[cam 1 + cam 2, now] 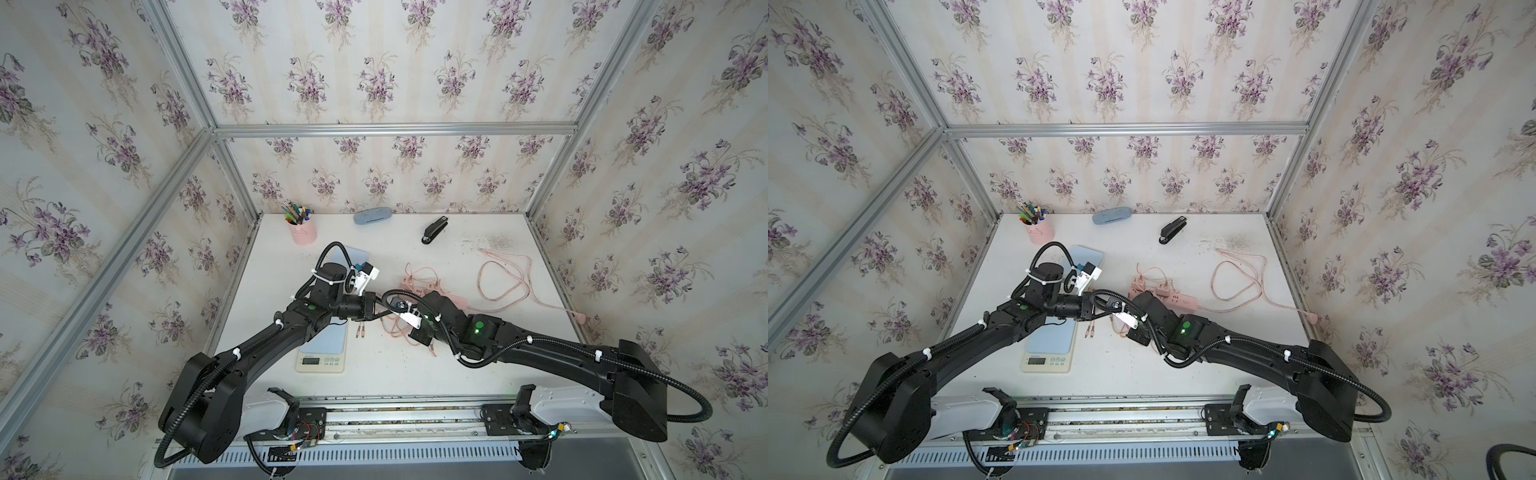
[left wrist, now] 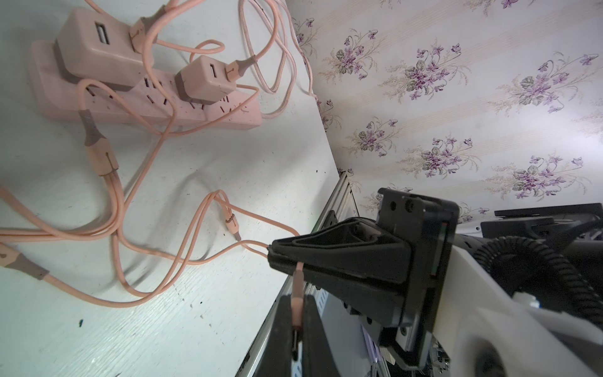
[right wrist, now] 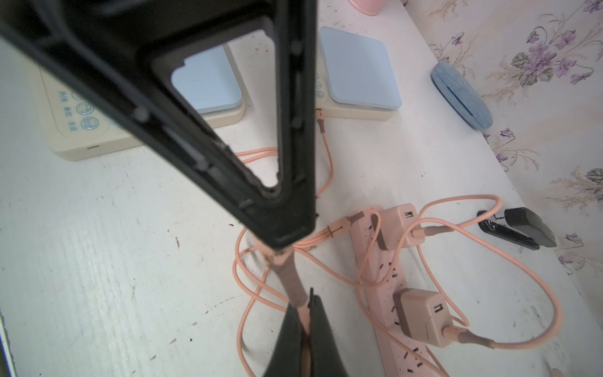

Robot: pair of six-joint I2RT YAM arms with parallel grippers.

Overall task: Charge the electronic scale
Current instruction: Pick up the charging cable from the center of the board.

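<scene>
- My left fingers (image 2: 281, 329) are pinched shut on the plug end of the pink charging cable (image 2: 296, 293).
- My right fingers (image 3: 321, 336) are clamped on the same cable, near the scale (image 1: 322, 361) on the counter (image 1: 415, 374).

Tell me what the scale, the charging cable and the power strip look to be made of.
The scale looks like hard plastic: cream base, smooth matte blue top, moulded rounded edges, printed buttons. The charging cable probably has a soft rubbery sheath, matte peach; it lies in loose loops. The power strip seems rigid pink plastic with a slight sheen, dotted with dark socket slots.
</scene>
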